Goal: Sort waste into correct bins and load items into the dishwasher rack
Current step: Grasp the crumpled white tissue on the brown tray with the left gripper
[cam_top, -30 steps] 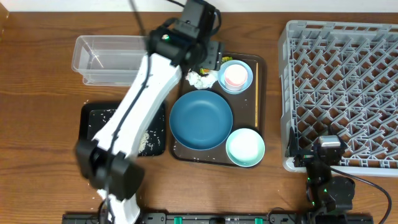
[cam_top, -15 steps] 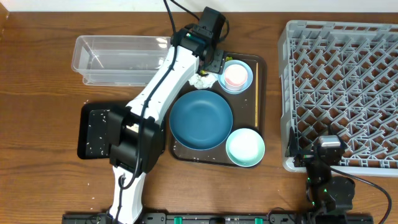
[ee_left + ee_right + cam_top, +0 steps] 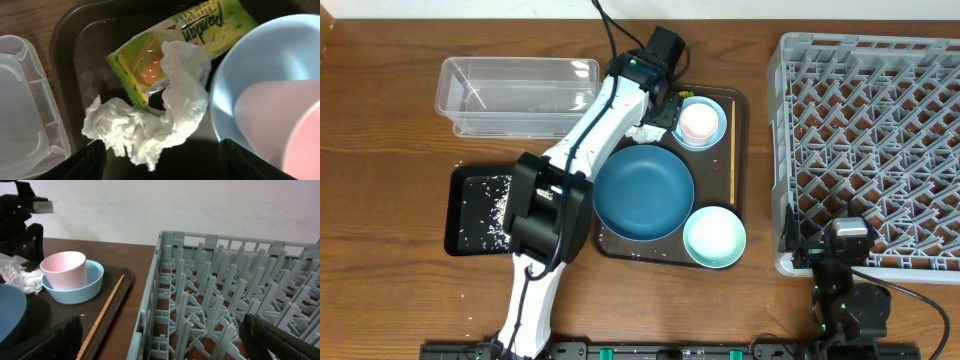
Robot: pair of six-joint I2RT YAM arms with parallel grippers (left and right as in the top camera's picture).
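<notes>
Brown serving tray (image 3: 715, 170) is mid-table. On it:
- Dark blue plate (image 3: 643, 193) sits at centre-left.
- A light blue bowl (image 3: 721, 118) is at the far right corner, with the pink cup (image 3: 697, 123) standing upright inside it.
- The second light blue bowl (image 3: 714, 237) is at the near right corner.
- Chopsticks (image 3: 732, 150) lie along the right edge.
- The crumpled tissue (image 3: 150, 125) is at the tray's far left corner, lying over one end of the yellow-green wrapper (image 3: 200, 30). Both are just beside the cup's bowl.

Left gripper (image 3: 162, 160) is above the tissue. Its jaws are well apart, one finger on each side, and it grips nothing.

Clear container (image 3: 510, 95) is left of the tray on the far side, its bottom showing through. Black tray (image 3: 452, 210) is left of the tray on the near side, with rice grains (image 3: 500, 200) scattered in it.

Dishwasher rack (image 3: 870, 150) is right of the tray, showing only lattice and pegs. Right gripper (image 3: 160, 345) is at the rack's near edge, jaws fully apart and holding nothing.
</notes>
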